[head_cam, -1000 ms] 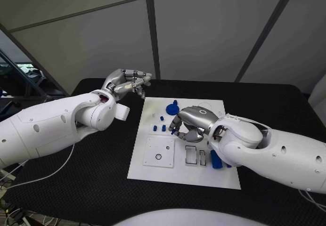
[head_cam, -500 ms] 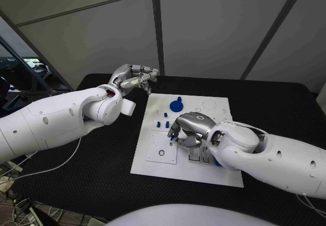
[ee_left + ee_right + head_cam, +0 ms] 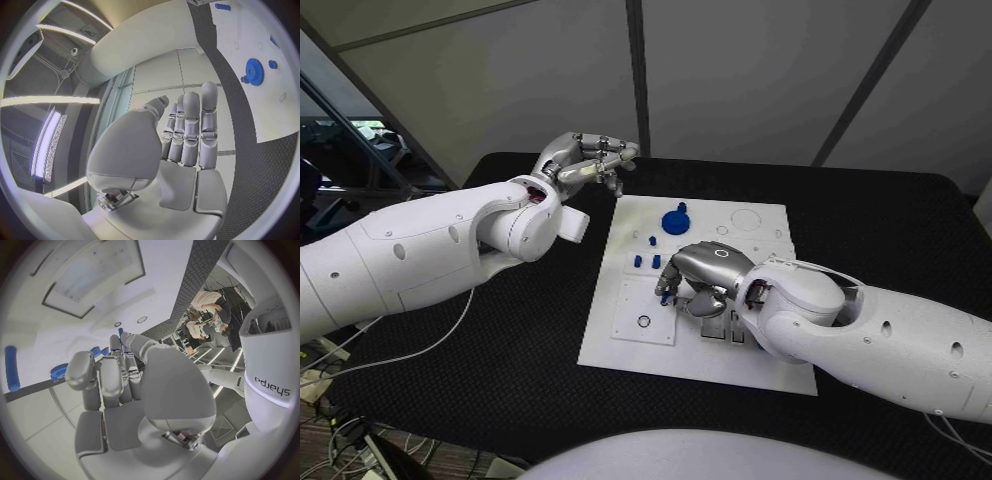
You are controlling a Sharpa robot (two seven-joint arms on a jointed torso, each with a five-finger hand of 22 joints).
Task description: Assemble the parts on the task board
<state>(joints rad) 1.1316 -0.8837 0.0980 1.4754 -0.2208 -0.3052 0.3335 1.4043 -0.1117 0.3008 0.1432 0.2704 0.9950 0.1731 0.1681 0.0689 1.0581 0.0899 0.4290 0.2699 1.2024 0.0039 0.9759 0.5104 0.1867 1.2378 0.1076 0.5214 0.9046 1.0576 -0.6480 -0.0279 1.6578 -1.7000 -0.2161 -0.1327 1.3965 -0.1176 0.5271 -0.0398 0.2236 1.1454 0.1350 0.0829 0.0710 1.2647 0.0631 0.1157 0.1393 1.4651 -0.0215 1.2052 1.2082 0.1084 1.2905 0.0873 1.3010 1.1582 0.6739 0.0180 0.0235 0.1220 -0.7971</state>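
My right hand hovers low over the middle of the task board, fingers curled downward near a small blue peg; whether the fingertips pinch a part or merely touch one, I cannot tell, because the back of the hand covers them. My left hand is raised off the board, beyond its far left corner above the black table, fingers loosely together and holding nothing. On the board, a blue gear sits near the far edge, with several small blue pegs between it and my right hand. A square inset plate with a small ring lies toward the left edge, and rectangular slots are half covered by my right wrist. I judge I am picking or seating a small part mid-board; the next move calls for a careful, aligned fingertip placement. Anything under my right forearm is hidden.
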